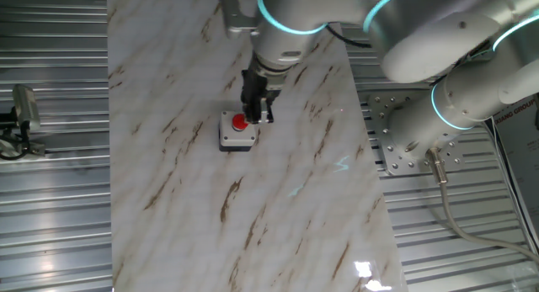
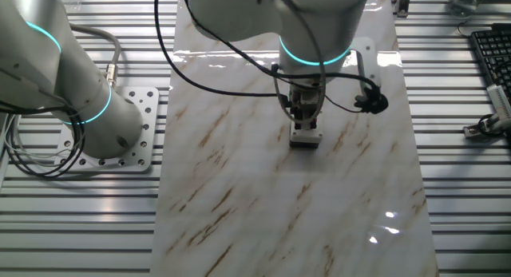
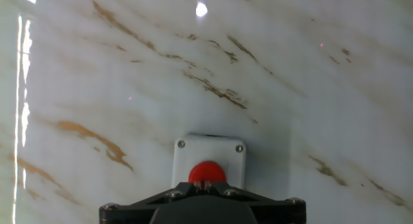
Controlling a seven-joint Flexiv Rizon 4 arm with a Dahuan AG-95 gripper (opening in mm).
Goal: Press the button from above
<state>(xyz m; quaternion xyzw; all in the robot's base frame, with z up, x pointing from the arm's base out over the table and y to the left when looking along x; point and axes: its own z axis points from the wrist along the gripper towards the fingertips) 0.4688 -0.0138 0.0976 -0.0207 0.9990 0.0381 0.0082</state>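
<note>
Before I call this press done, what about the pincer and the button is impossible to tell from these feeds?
- Contact: in the hand view the pincer covers the near edge of the button; whether it is pressed down is unreadable.
- Fingertip gap: too small in one fixed view, pincer; cannot tell open or shut.
- Red cap: in the other fixed view the pincer hides it; only the housing shows.
- Housing's near half: hidden by the pincer in the hand view.

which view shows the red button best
The hand view: the button sits close and large, its red cap and light housing clear just ahead of the gripper. One fixed view shows it small, partly covered by the gripper. The other fixed view shows only its housing below the gripper.
</note>
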